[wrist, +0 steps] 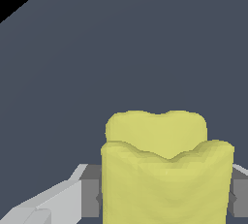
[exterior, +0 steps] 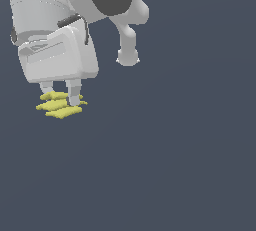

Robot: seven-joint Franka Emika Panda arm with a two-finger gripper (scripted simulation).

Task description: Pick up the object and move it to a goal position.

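The object (exterior: pixel 60 106) is a small bright-yellow chunk with layered, angular edges, at the exterior view's left. My white gripper (exterior: pixel 61 97) hangs straight down over it, one finger on each side of its upper part. In the wrist view the object (wrist: pixel 167 169) fills the gap between the two grey pads (wrist: pixel 90 198), and both pads touch its sides. The gripper (wrist: pixel 164 200) is shut on the object. I cannot tell whether the object rests on the floor or hangs just above it.
The plain dark grey floor (exterior: pixel 175 165) runs to every side of the gripper. The arm's white links (exterior: pixel 127 40) rise behind and above the hand. No other object is in view.
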